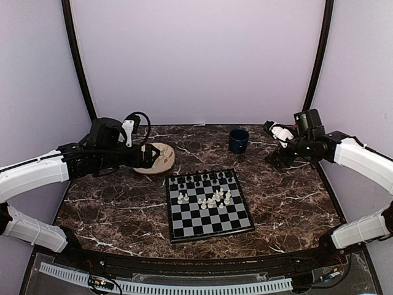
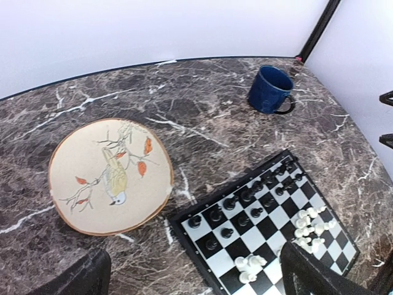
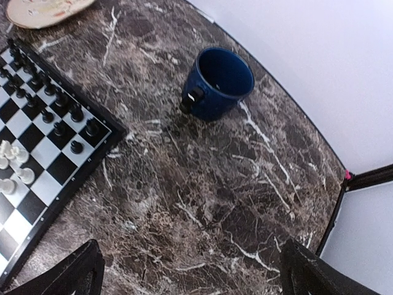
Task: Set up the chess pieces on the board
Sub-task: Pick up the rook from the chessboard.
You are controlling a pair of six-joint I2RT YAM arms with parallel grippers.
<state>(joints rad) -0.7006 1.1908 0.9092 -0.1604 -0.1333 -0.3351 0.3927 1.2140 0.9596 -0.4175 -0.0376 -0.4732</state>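
Chess pieces (image 1: pixel 209 195) on board (image 1: pixel 212 227), white clustered centrally; left tool (image 2: pixel 193 276) and right tool (image 3: pixel 190 276) both spread wide, empty.

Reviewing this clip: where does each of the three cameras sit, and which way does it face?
Top external: above and behind the robot, looking down across the table; shows left arm, right arm, board, plate, cup.
Left wrist: over the table's left, facing down at plate, cup, part of the board; left gripper open at the bottom.
Right wrist: over the right, facing down at cup, board corner, plate's edge; right gripper open at the bottom.
Shared: both wrist views show cup, board, plate.
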